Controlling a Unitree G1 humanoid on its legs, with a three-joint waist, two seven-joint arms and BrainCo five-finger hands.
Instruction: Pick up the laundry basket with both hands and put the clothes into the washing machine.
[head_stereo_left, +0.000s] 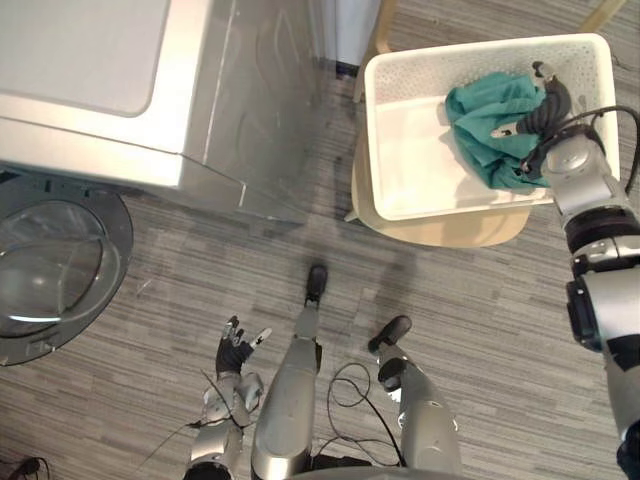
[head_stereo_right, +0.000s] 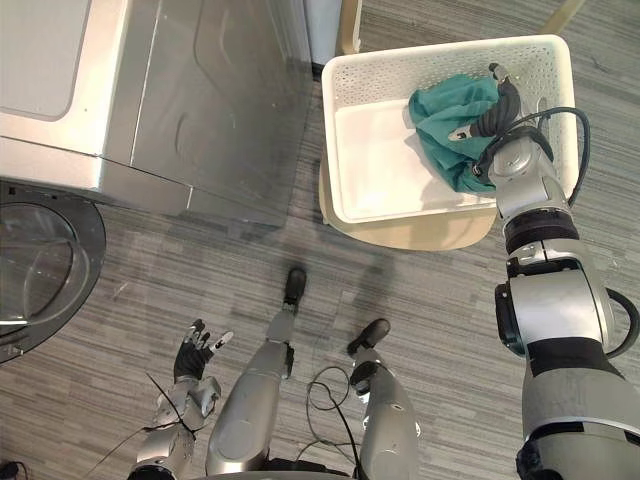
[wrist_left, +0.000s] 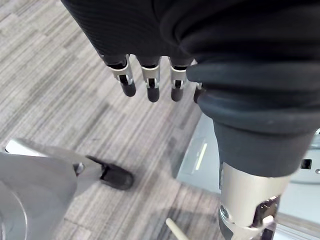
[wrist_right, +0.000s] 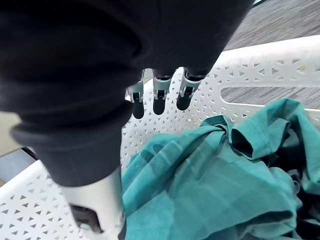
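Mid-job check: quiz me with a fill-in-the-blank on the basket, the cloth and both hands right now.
The laundry basket stands to the robot's ____ of the washing machine.
The right hand is in the basket, straight fingers above the teal ____.
The left hand hangs beside the robot's leg, holding ____.
Missing: right; cloth; nothing.

Bare floor (head_stereo_left: 200, 250) between washing machine door (head_stereo_left: 50, 262) and laundry basket (head_stereo_left: 400, 72)
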